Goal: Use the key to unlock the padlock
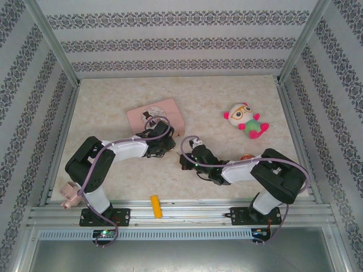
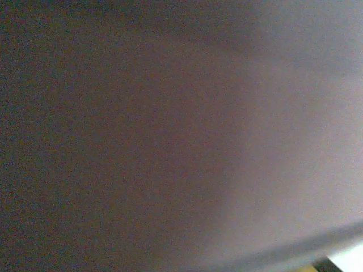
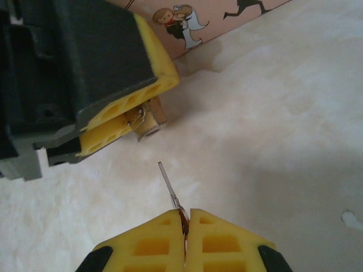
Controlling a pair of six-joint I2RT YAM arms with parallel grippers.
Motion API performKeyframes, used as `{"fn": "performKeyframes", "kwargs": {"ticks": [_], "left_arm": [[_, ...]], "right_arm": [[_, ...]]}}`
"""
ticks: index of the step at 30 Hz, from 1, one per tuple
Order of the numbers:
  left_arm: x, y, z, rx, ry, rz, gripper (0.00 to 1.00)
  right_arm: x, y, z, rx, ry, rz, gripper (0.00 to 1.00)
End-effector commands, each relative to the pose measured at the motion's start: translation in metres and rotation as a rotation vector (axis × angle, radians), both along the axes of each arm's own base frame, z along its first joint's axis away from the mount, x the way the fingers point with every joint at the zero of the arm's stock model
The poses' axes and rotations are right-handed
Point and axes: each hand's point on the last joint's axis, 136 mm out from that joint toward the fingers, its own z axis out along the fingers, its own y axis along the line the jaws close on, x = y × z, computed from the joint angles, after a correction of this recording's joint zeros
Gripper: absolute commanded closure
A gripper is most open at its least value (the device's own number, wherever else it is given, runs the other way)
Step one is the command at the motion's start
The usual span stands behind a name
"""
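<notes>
Left tool (image 1: 164,149) and right tool (image 1: 185,161) meet low over the bench (image 1: 113,96) by the tin (image 1: 164,113). Left wrist is too blurred to tell. Right wrist: right tool pinches the key (image 3: 168,184) by its head, left tool clamps the padlock (image 3: 148,120), the two just apart. Key looks light, thin, slippy, so I'd hold the head.

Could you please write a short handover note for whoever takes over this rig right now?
Left claw: shut on the padlock, near the edge of the pink tin, with the keyhole end facing the right claw.
Right claw: shut on the key, blade pointing at the padlock.
Done: both things are gripped and roughly lined up.
Left: the key tip is short of the keyhole, with a clear gap. Insert it, turn it and free the shackle, which the left claw's pads hide.
</notes>
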Motion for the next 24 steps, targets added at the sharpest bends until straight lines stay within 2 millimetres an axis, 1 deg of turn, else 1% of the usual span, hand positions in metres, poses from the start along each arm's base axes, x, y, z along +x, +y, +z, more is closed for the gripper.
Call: {"fn": "performKeyframes", "kwargs": {"ticks": [1, 9, 24], "left_arm": [[0.003, -0.021, 0.021, -0.128, -0.039, 0.006, 0.78], [0.003, -0.023, 0.021, -0.137, -0.042, 0.003, 0.78], [0.003, -0.023, 0.019, -0.135, -0.046, -0.005, 0.78]], "right_arm": [[0.012, 0.004, 0.011, 0.087, -0.055, -0.058, 1.00], [0.013, 0.014, -0.003, 0.117, -0.034, -0.042, 1.00], [0.018, 0.026, -0.010, 0.174, -0.029, -0.041, 1.00]]}}
